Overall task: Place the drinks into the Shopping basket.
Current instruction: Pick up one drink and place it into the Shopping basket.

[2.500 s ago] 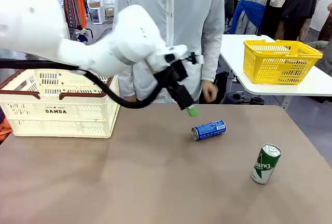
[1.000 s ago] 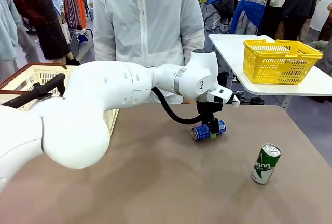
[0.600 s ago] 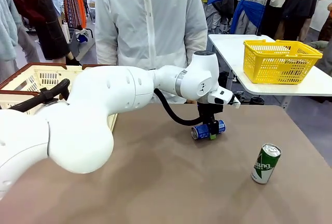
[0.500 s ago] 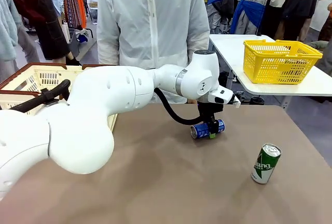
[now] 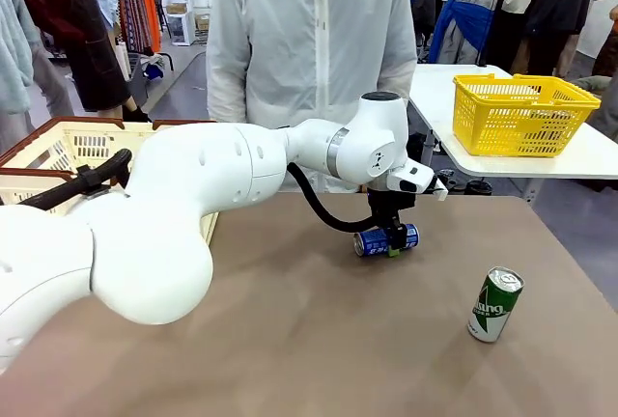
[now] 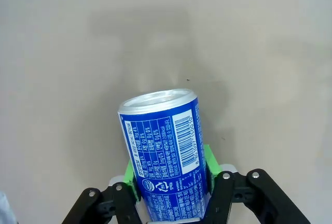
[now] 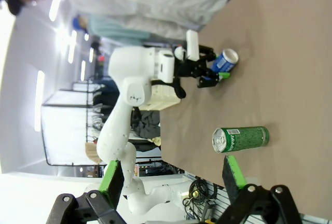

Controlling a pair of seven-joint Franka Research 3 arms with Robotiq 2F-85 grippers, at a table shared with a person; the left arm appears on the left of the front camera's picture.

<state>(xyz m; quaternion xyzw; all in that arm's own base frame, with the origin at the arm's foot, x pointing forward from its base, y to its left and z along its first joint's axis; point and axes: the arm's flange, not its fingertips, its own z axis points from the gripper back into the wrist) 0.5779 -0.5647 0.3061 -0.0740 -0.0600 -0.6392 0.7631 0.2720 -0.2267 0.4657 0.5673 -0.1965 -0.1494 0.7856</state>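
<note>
The blue can (image 5: 383, 240) lies on its side at the table's middle right, with my left gripper (image 5: 394, 240) shut on it from above. In the left wrist view the blue can (image 6: 166, 154) sits between the green pads (image 6: 208, 163), silver top pointing away; whether it touches the table I cannot tell. A green can (image 5: 495, 304) stands at the right, slightly tilted. The cream Shopping basket (image 5: 63, 147) is at the far left, mostly behind my left arm. My right gripper (image 7: 174, 180) hangs open, well short of the green can (image 7: 241, 138).
A person in a white coat (image 5: 309, 50) stands at the far edge, just behind the left gripper. A yellow mesh basket (image 5: 521, 113) rests on a separate white table at the back right. Bare brown tabletop (image 5: 290, 340) lies in front.
My left gripper came down from above the table and shut on the blue can. Since then the can has stayed in about the same place. The person stepped a little to the right.
</note>
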